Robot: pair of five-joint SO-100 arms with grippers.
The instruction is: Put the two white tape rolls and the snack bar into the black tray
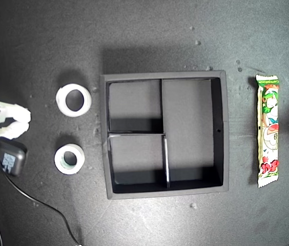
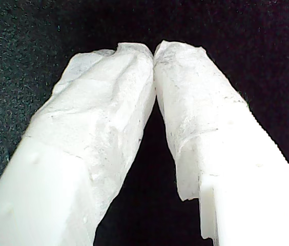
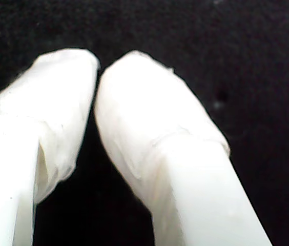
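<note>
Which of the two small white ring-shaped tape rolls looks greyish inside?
The small white ring-shaped tape roll lower in the exterior view; the upper roll is plain white.

My first gripper (image 2: 155, 51): white wrapped fingers, tips pressed together, nothing btwn them. My second gripper (image 3: 97, 69): tips also together, empty. Ext view: one arm (image 1: 3, 120) at that view's left edge; can't tell which arm it is.

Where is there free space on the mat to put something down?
Free: the strip between the black tray and the snack bar; the wide mat above and below the tray. Crowded: the exterior view's left, with both tape rolls beside an arm.
</note>
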